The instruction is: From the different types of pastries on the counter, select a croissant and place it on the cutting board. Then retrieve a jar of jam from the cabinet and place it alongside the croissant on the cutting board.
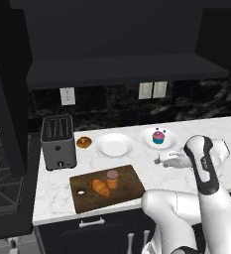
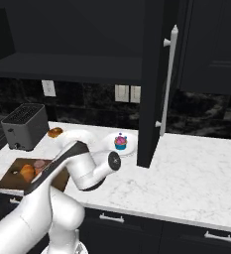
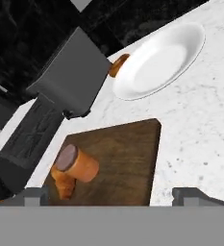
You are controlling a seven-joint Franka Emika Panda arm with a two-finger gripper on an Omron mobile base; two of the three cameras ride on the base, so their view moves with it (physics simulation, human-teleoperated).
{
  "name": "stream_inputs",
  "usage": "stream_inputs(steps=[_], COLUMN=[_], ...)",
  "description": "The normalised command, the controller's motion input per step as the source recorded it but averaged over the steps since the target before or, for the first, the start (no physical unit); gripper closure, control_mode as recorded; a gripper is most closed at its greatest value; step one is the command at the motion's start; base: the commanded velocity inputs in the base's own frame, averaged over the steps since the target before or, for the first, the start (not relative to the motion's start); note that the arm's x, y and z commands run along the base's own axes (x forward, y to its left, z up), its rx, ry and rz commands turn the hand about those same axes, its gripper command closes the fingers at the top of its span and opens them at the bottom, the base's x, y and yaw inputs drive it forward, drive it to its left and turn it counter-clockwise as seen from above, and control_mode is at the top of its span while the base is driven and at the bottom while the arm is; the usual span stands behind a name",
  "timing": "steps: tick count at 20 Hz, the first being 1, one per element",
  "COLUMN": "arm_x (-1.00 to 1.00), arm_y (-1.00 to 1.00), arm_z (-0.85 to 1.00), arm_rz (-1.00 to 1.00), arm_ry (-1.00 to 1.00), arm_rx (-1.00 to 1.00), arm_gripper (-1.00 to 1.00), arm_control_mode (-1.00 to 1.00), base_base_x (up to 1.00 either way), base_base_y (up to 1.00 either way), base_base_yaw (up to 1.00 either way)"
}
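Note:
The golden-brown croissant [image 1: 99,187] [image 2: 27,171] [image 3: 63,186] lies on the dark wooden cutting board [image 1: 129,184] [image 2: 10,178] [image 3: 128,153]. The orange jar of jam [image 1: 112,179] [image 2: 39,164] [image 3: 78,164] stands upright right beside it on the board. My gripper [image 1: 162,159] [image 3: 112,196] hovers over the counter [image 1: 52,193] to the right of the board, apart from it. It is open, with nothing between its fingertips [image 3: 34,194]. The donut [image 1: 84,142] [image 3: 117,65] and the pink cupcake [image 1: 158,136] [image 2: 120,142] remain at the back of the counter.
A grey toaster [image 1: 58,141] [image 2: 25,125] [image 3: 68,79] stands behind the board on the left. An empty white plate [image 1: 114,145] [image 3: 159,60] sits beside the donut. The dark cabinet shelf [image 1: 122,69] hangs overhead, and its open door [image 2: 153,84] juts out over the counter.

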Motion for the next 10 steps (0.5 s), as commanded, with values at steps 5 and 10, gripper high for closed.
stream_inputs(steps=[5, 10], arm_x=[0.00, -0.02], arm_y=[0.01, -0.03], arm_z=[-0.11, -0.05], arm_rz=[-0.97, -0.90], arm_ry=[0.36, 0.47], arm_rx=[0.00, 0.00], arm_gripper=[-1.00, -1.00], arm_control_mode=[-1.00, -1.00], base_base_x=[0.00, 0.00], base_base_y=[0.00, 0.00], base_base_yaw=[0.00, 0.00])
